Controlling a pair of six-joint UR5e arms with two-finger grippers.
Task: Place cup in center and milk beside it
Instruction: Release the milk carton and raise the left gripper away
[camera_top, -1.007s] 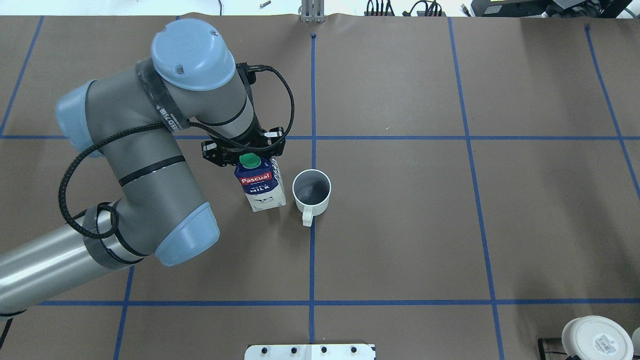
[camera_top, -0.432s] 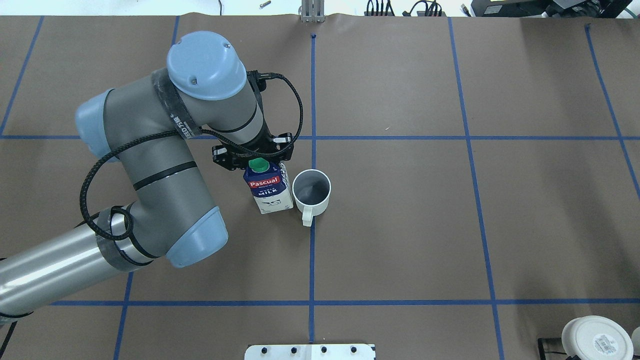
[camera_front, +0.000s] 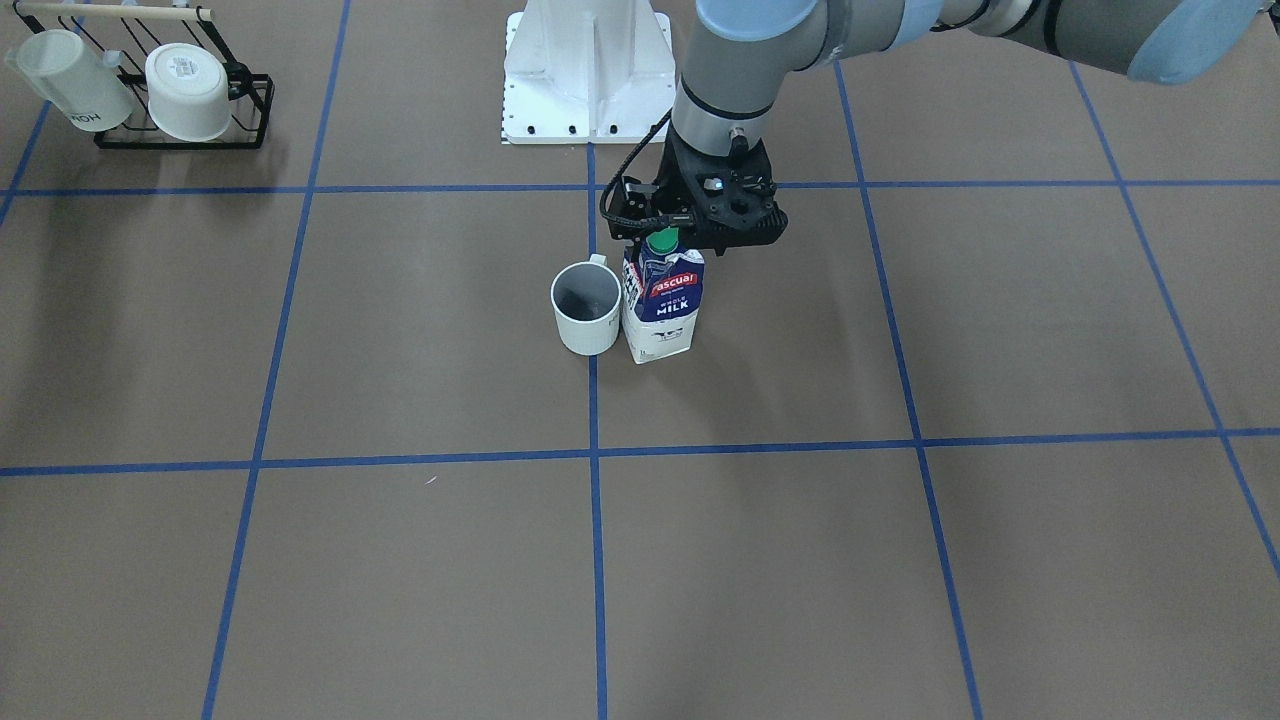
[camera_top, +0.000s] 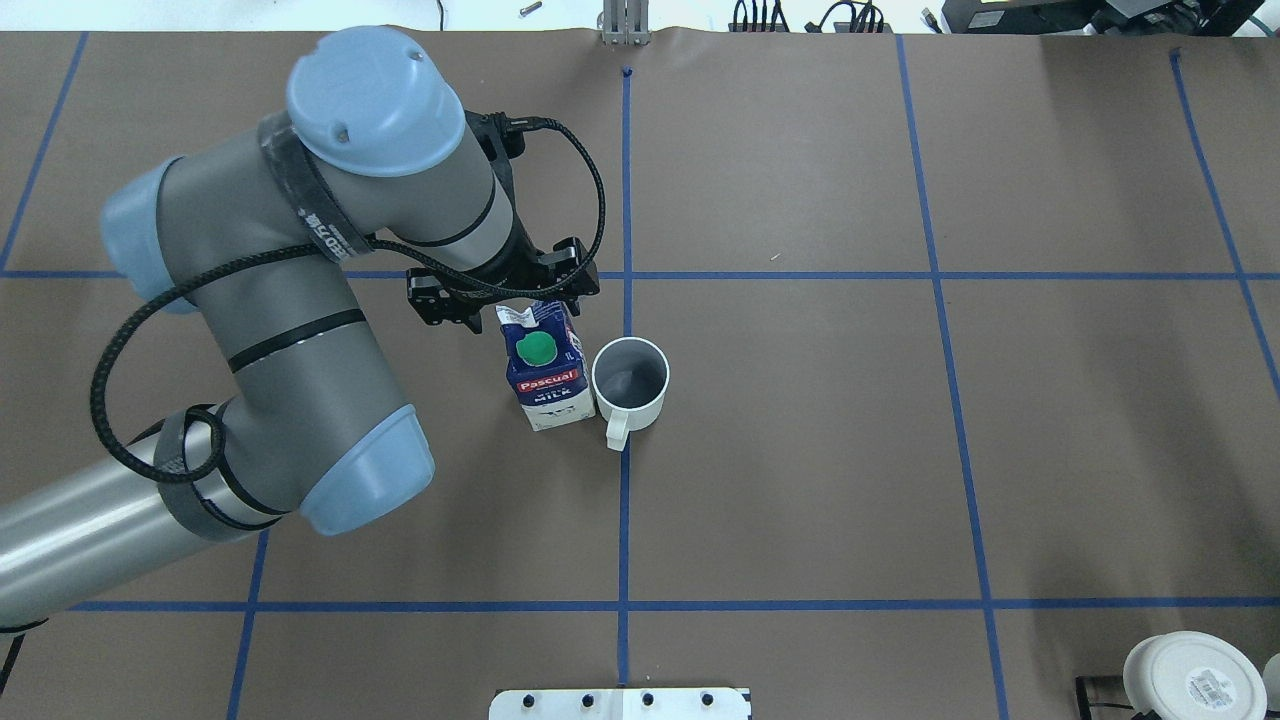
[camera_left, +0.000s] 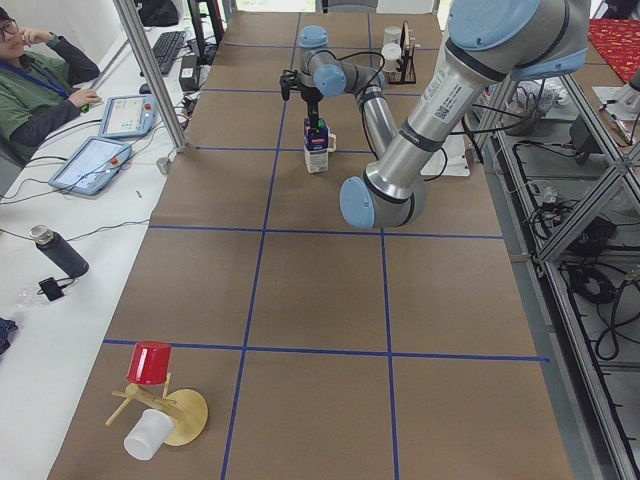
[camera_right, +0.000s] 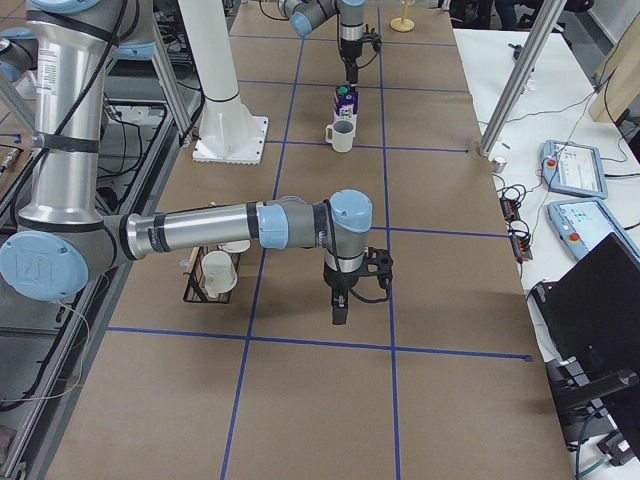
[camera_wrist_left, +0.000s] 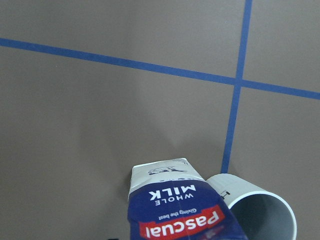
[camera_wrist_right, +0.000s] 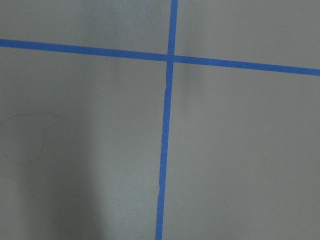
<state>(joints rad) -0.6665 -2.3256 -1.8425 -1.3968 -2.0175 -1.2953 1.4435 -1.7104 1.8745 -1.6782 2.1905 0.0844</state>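
Observation:
The plain white cup (camera_top: 630, 385) stands upright on the middle blue tape line of the brown table (camera_top: 800, 450), handle toward the robot. The milk carton (camera_top: 548, 385), blue and white with a green cap (camera_top: 537, 347), stands upright against the cup's side. It shows in the front view too (camera_front: 662, 310), next to the cup (camera_front: 586, 310). My left gripper (camera_top: 505, 292) hangs just above and behind the carton's top, whose ridge shows free; the fingers are hidden. The left wrist view looks down on carton (camera_wrist_left: 180, 210) and cup (camera_wrist_left: 260, 210). My right gripper (camera_right: 338, 312) hangs open high over bare table.
A black rack (camera_front: 180, 135) holds a lettered mug (camera_front: 70, 85) and a sticker-based cup (camera_front: 190, 90) at the robot's right corner. The white base plate (camera_front: 590, 70) lies at the robot's edge. A wooden stand with a red cup (camera_left: 150, 365) sits at the left end.
The left arm carried the carton right against the cup, nudging the cup slightly right. The gripper then rose and drew back, leaving the carton standing.

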